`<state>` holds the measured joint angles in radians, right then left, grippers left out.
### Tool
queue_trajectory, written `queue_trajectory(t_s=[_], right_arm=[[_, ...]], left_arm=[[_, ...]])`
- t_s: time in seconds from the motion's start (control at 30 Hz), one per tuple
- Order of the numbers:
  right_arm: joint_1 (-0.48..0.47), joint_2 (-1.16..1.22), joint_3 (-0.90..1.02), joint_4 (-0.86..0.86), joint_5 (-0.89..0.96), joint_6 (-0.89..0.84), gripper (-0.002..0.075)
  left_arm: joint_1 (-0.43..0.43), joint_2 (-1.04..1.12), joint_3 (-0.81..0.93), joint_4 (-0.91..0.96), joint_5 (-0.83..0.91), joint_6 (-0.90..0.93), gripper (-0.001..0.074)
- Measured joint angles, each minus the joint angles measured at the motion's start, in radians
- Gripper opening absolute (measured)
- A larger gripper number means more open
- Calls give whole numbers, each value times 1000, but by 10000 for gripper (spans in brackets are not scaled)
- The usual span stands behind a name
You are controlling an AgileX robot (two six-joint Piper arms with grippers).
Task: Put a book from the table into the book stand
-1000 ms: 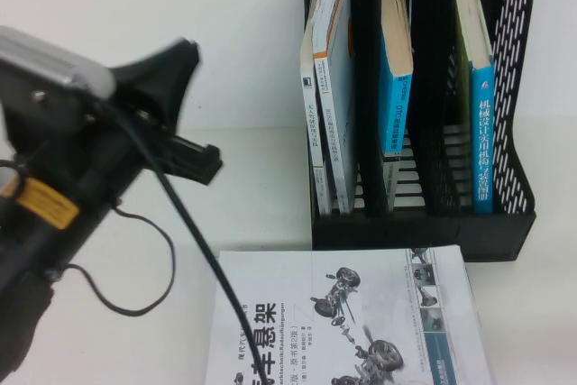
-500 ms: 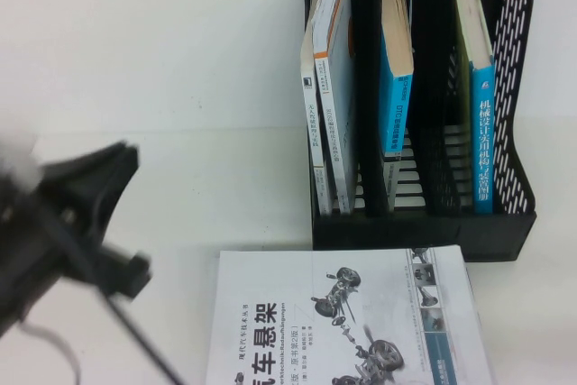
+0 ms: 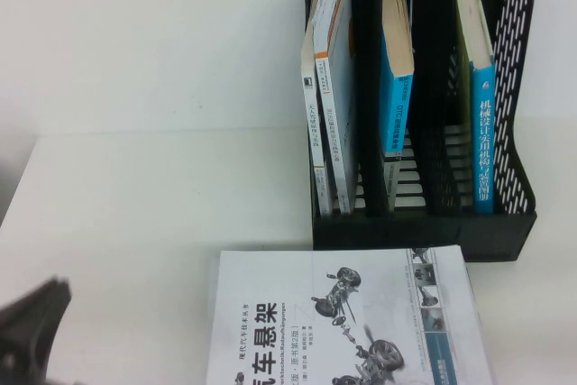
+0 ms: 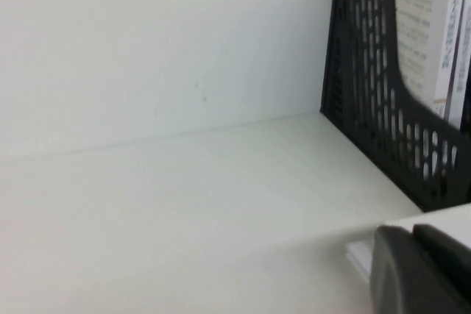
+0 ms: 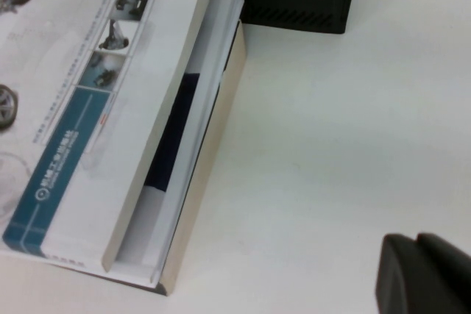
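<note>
Low at the table's left edge, the shut left gripper point(image 3: 32, 326) has pulled back, the right gripper point(image 5: 423, 270), pressed together, waits beside the untouched book point(image 3: 352, 322) before the stand point(image 3: 509, 223).

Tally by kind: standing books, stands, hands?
Standing books: 4
Book stand: 1
Hands: 2, both shut: left hand at the table's near-left, right hand beside the table's book stack
Total: 7

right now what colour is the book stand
Black, with perforated side walls; the book stand shows best in the high view.
</note>
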<state>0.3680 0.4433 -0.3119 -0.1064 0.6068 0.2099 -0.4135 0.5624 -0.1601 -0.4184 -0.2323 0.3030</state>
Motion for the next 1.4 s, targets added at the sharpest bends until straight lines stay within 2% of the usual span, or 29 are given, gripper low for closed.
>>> queue_trajectory(t_s=[0.2,0.47,0.67,0.87,1.03,1.4], right_arm=[[0,0,0,0,0,0,5],[0,0,0,0,0,0,5],[0,0,0,-1,0,0,5],[0,0,0,-1,1,0,5],[0,-1,0,-1,2,0,5],[0,-3,0,-1,3,0,5]], left_arm=[[56,-140,125,43,2,-78,-2],[216,-280,181,331,50,-407,-2],[250,-461,181,412,302,-527,-2],[252,-571,181,344,534,-513,-2],[249,-571,179,315,543,-384,-2],[240,-571,179,291,546,-336,-2]])
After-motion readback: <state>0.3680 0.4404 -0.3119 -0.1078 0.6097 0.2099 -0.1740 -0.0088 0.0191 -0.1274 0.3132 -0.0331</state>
